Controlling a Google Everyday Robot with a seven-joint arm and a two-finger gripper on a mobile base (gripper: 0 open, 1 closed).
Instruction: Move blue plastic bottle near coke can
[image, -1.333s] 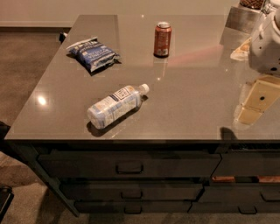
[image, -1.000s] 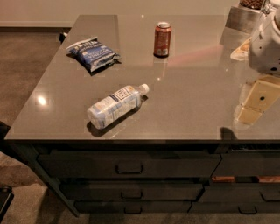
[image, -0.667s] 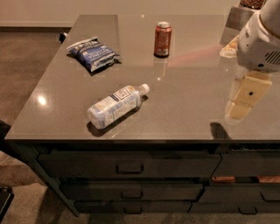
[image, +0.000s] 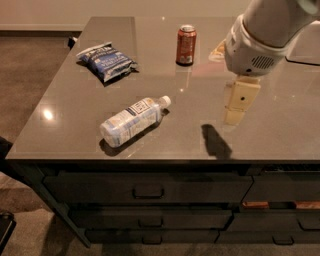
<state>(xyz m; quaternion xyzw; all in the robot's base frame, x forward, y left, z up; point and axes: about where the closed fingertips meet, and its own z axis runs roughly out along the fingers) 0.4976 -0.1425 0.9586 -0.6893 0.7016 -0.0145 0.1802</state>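
The blue plastic bottle (image: 132, 120) lies on its side on the grey counter (image: 65, 100), near the front edge, white cap pointing to the back right. The coke can (image: 186, 45) stands upright at the back middle of the counter, well apart from the bottle. My gripper (image: 238, 102) hangs from the white arm over the right part of the counter, to the right of the bottle and in front of the can. It casts a shadow on the counter and holds nothing that I can see.
A crinkled blue chip bag (image: 106, 60) lies at the back left of the counter. Dark drawers (image: 148, 189) with handles run below the counter's front edge. Carpeted floor lies to the left.
The arm and gripper have moved left, from the right edge of view toward the middle of the counter. The bottle, can and bag have not moved.
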